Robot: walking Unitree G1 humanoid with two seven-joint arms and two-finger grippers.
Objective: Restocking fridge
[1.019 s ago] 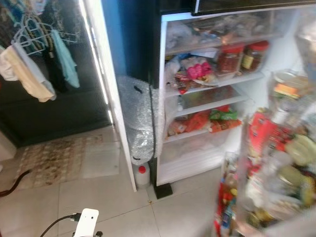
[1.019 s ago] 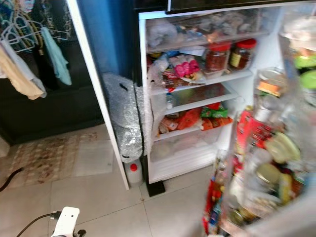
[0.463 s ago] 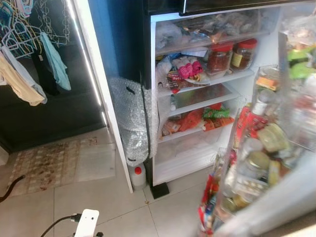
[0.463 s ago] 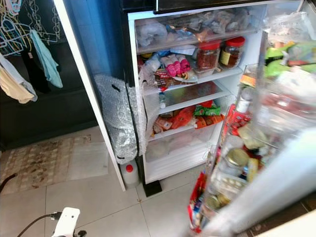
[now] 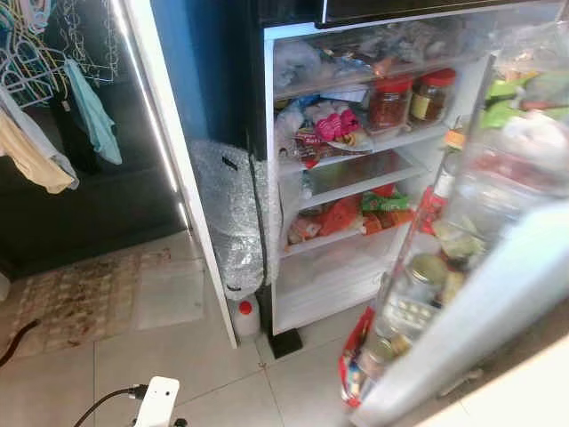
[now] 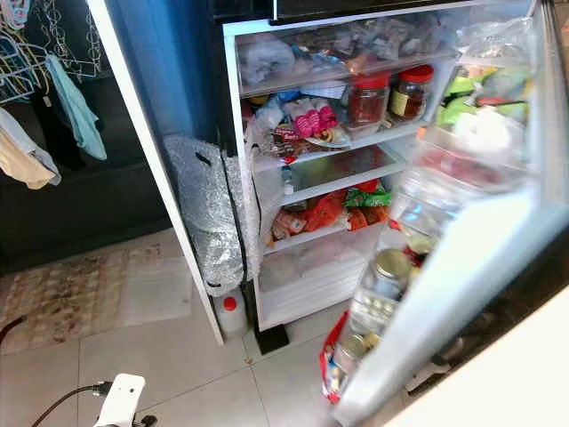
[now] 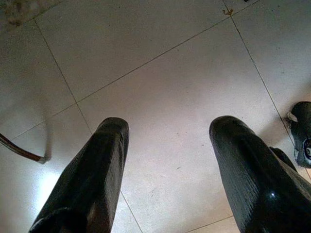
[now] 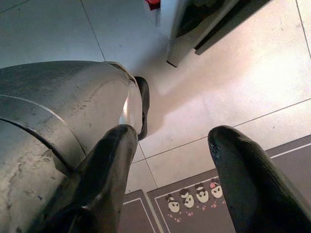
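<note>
From our left eye we see the fridge standing open ahead of us, far from both our grippers, which hang low by the floor. Two jars with red lids sit on a high shelf. They look like glass, so we think they are heavy, hard, a bit slippery, and would break if dropped. We would take one around its round middle, not by the lid. A pink packet lies beside them, and orange and green bags fill a lower shelf. Those look soft and light, and we guess they would squash, so a gentle pinch near the top edge seems best.

From our right eye the fridge door swings out on our right side, packed with jars and bottles. A lump wrapped in bubble wrap leans beside the fridge, with a small white bottle with a red cap under it. A white device with a cable sits low down near us.

In the left wrist view our left gripper has its two fingers spread wide over bare floor tiles. It holds nothing. The fridge is not near it.

In the right wrist view our right gripper is spread wide too, and empty. Past its fingertips lie pale tiles and a mat with little faces. The bottom corner of the fridge door is farther out ahead of it. Our own silver leg is right beside one finger.
</note>
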